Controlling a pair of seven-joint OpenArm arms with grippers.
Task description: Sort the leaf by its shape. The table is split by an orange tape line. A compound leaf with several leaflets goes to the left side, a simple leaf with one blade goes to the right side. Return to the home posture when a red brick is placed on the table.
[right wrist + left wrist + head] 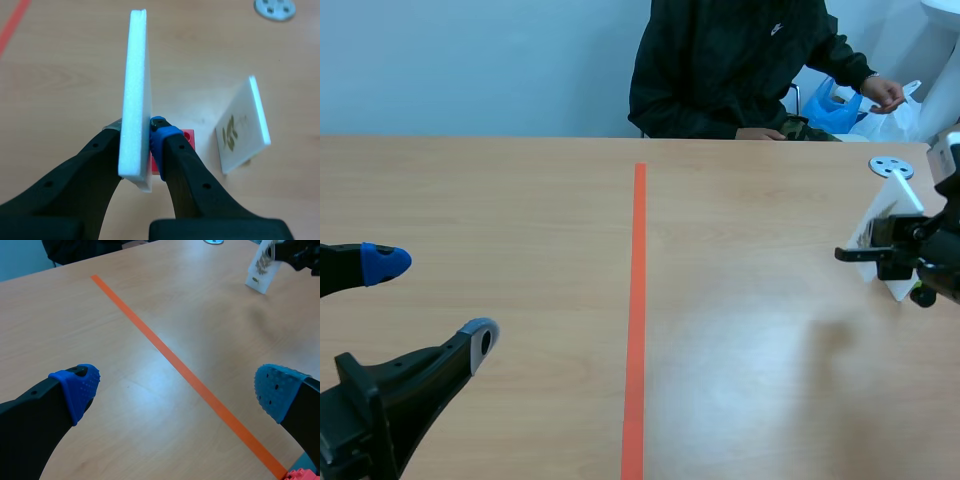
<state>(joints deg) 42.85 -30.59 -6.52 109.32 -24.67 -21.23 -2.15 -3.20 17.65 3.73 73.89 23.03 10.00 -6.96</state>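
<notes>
White foam leaf card (135,100) pinched upright in right gripper (136,129), on the right of the orange tape line (638,300).
Fingers clamp its lower edge; it shows edge-on, so the leaf shape can't be read. Being on this side suggests it is sorted as a simple leaf. Second white card with olive leaf print (242,125) leans just beside it on the wooden table (520,200). Left gripper (177,387) is spread wide and empty, over the left side.

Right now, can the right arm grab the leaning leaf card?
Probably not yet: the right gripper is shut on a white board. The leaf card lies close, unobstructed, once that's released.
</notes>
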